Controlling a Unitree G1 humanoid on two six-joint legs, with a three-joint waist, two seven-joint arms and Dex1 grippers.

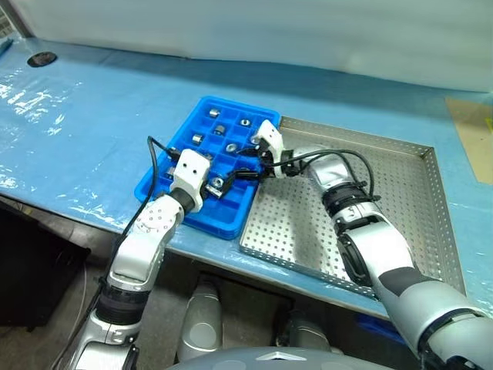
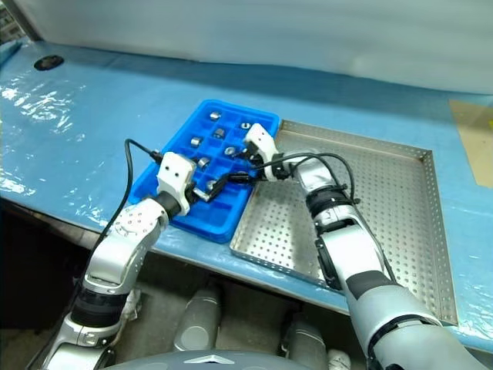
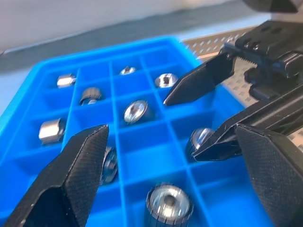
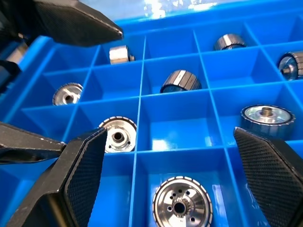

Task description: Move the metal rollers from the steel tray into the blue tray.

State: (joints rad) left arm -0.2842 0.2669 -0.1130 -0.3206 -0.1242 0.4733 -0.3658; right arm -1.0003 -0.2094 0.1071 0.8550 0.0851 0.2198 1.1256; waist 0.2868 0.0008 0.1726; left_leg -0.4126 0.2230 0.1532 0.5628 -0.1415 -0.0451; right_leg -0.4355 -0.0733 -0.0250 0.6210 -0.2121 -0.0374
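A bright blue tray [image 1: 158,187] with a grid of small square compartments sits on a blue-covered table, touching the left rim of a large perforated steel tray [image 1: 416,231]. Several shiny metal rollers [image 4: 181,203] lie in separate compartments of the blue tray; no rollers can be seen on the visible part of the steel tray.

Both arms meet over the blue tray. The left gripper [image 3: 168,165] hovers above its near rows with fingers spread wide, holding nothing. The right gripper [image 4: 173,170] reaches in from the steel tray side, also spread wide and empty, above the blue tray's middle.

The pick-up step is still to come. To do it well, each gripper should lift straight up, clear of the compartment walls and of the other's fingers, before swinging back toward the steel tray.
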